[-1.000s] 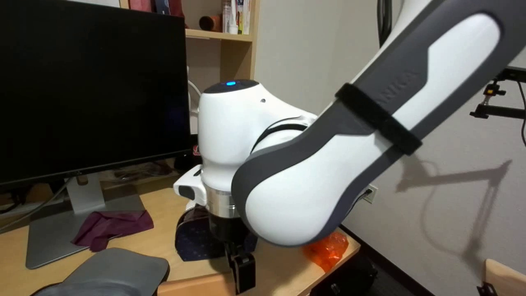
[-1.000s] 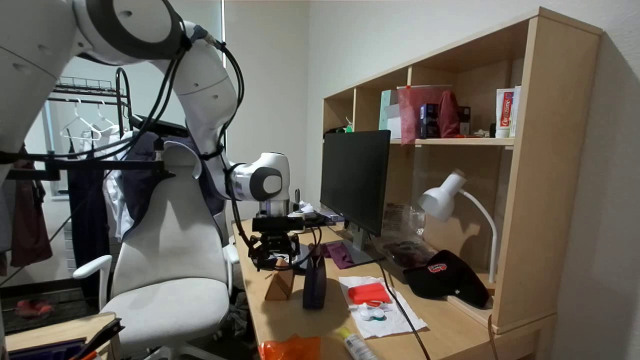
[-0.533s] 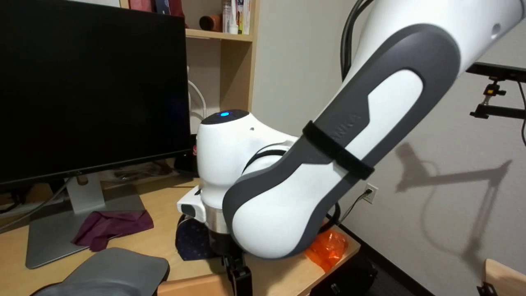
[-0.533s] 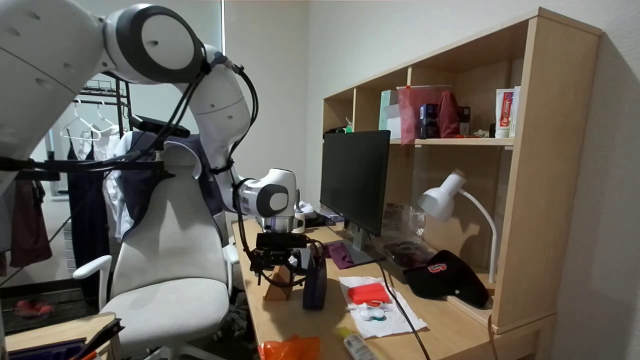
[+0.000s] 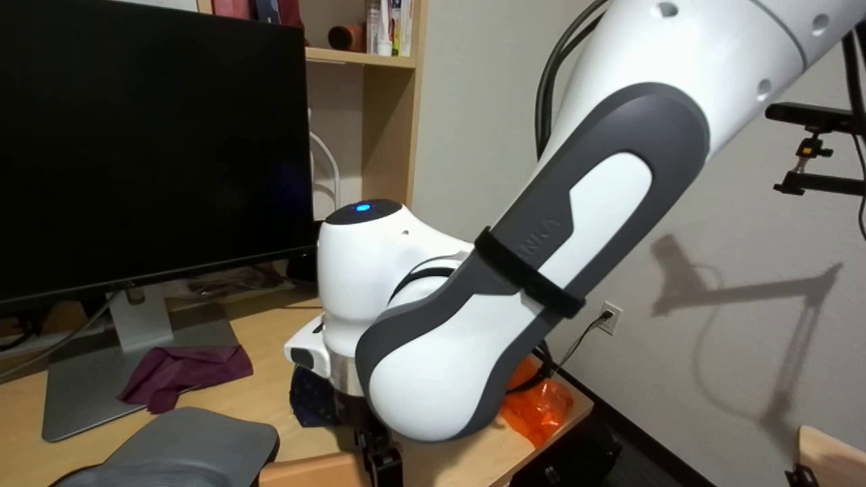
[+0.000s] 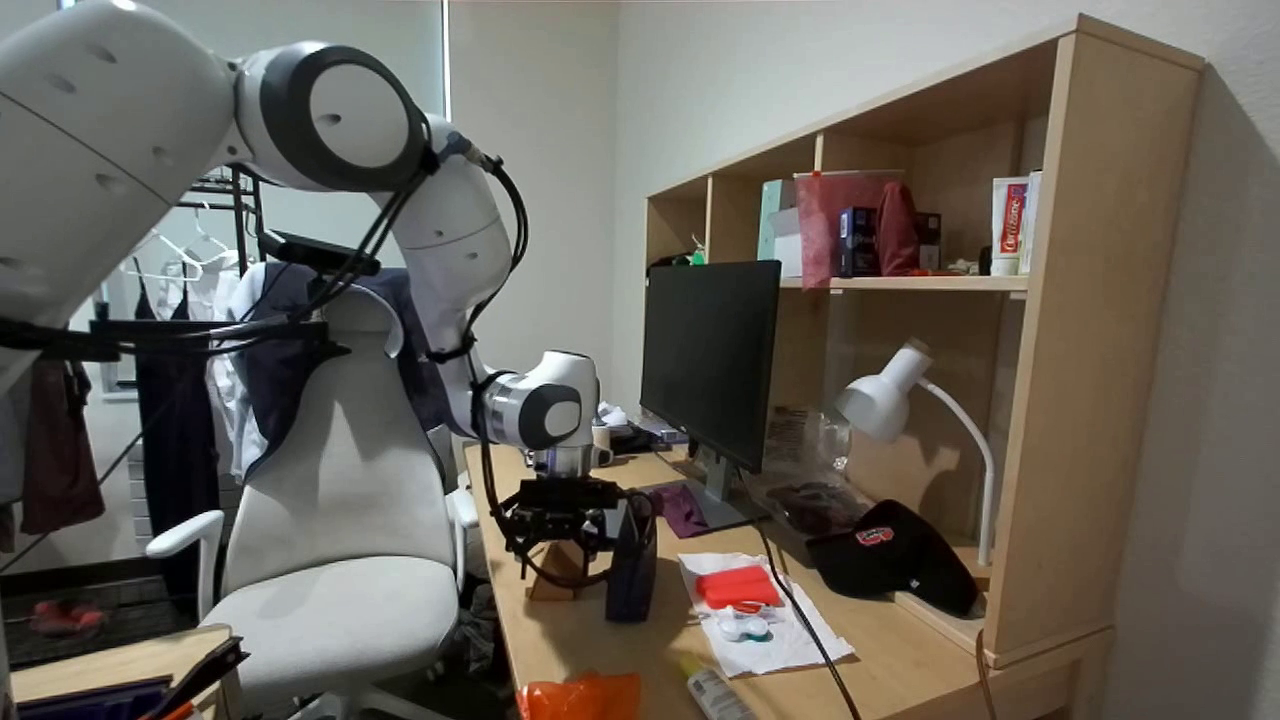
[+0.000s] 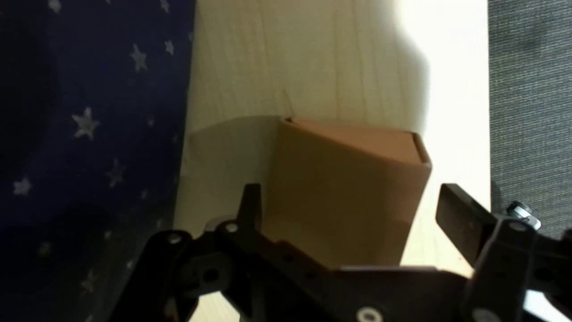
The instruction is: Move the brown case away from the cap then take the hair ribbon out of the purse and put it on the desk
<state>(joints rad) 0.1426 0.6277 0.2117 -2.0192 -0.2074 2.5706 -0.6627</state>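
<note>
The brown case stands on the light wood desk, and my gripper is lowered over it. Its fingers are wide apart, one on each side of the case; a gap shows on the right, while the left finger lies close to the case's edge. In the wrist view the navy purse with white stars fills the left side, beside the case. It also stands upright near the gripper in an exterior view. The black cap with a red emblem lies farther back, by the shelf. The hair ribbon is hidden.
A monitor stands behind, with a maroon cloth on its base. An orange translucent bag lies near the desk's end. A white sheet carries a red item. A white lamp and a chair flank the desk.
The arm has come down, bringing the gripper lower around the brown case. Its fingers have stayed apart. The case and cap look unmoved.
</note>
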